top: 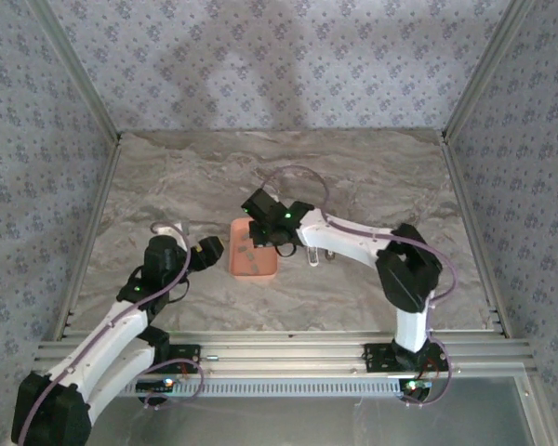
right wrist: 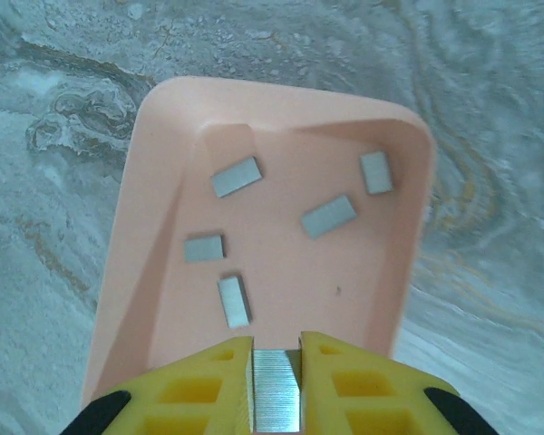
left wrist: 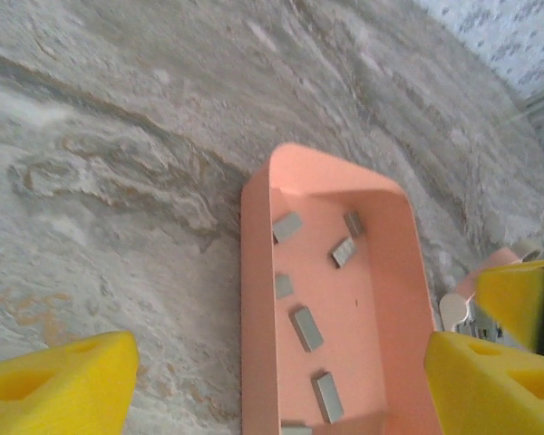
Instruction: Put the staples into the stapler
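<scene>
Marble-patterned table seen from above carries a salmon-pink tray near its middle. The left gripper sits just beside the tray's left edge, and the right gripper reaches in over its far end. From the left wrist, the tray lies lengthwise between that gripper's yellow fingers, which stand wide apart with nothing held. One finger is over bare table and the other is at the tray's right side. The staples lie loose on the tray floor as small grey bars at different angles, most of them apart from each other. A small pale object sits just past the tray's right wall, partly hidden. From the right wrist, the yellow fingers are drawn in narrow and pinch one staple strip between them, above the near end of the tray. Five more grey bars lie scattered across the floor beyond it.
</scene>
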Robot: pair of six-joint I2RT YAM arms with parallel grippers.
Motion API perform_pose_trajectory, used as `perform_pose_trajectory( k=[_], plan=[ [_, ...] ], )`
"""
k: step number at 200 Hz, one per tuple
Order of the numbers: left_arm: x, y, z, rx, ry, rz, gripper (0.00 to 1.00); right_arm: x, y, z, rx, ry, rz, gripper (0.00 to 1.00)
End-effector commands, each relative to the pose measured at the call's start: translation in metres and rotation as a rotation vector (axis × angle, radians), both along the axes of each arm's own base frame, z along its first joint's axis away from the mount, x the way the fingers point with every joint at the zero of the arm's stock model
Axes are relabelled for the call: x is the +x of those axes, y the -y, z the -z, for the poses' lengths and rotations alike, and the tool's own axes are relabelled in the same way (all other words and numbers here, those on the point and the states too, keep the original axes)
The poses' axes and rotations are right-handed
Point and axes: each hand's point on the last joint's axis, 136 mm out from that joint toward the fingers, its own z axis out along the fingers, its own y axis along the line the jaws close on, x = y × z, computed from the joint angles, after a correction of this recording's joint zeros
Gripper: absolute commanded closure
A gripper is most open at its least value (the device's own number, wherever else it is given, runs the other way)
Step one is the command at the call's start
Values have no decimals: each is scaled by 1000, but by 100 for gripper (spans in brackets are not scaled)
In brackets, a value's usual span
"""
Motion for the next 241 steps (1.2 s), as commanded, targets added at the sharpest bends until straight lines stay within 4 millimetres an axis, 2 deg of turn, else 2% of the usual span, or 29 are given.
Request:
perform_pose_trajectory(
  k=[1, 26, 31, 58, 75, 81, 100, 142, 175, 241],
  plan=[
    [6, 14, -12, -10, 41, 12, 18, -7, 25, -9, -17, 34, 27, 82],
    [7, 32, -8, 6, 49, 47, 18, -22, 54, -10, -43, 28, 55, 82],
    [7, 36, -8, 9, 49, 57, 18, -30, 65, 2, -69, 7, 59, 82],
    [7, 55, -5, 37, 36, 103, 18, -52, 98, 14, -91, -25, 85, 82],
    [6, 60, -4, 50, 43, 103, 18, -63, 113, 20, -109, -43, 94, 82],
    [5, 61, -5, 50, 50, 102, 17, -71, 125, 26, -143, -66, 95, 82],
    [4, 63, -4, 59, 50, 110, 17, -83, 140, 36, -171, -88, 103, 82],
    [2, 66, 0, 68, 41, 123, 17, -108, 153, 68, -196, -158, 78, 81],
    [1, 71, 1, 70, 38, 141, 17, -119, 161, 89, -235, -215, 85, 81],
    [-1, 73, 2, 77, 43, 141, 17, -132, 164, 104, -273, -298, 70, 81]
  ],
)
